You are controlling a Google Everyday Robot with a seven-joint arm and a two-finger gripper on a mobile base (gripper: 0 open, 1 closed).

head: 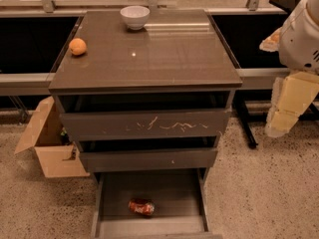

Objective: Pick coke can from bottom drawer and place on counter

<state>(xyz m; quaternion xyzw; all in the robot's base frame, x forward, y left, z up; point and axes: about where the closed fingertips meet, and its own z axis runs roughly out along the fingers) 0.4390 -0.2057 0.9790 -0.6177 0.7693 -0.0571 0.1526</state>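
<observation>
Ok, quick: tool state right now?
Tool: off to the right of the cabinet, apart from the can lying in the bottom drawer; fully open.

The tool [280,126] sits at the right edge of view, a blocky piece in pale cream-yellow with flat faces; above it is a rounded, glossy white arm shell [299,36]; small dark slits mark the shell's side.
</observation>
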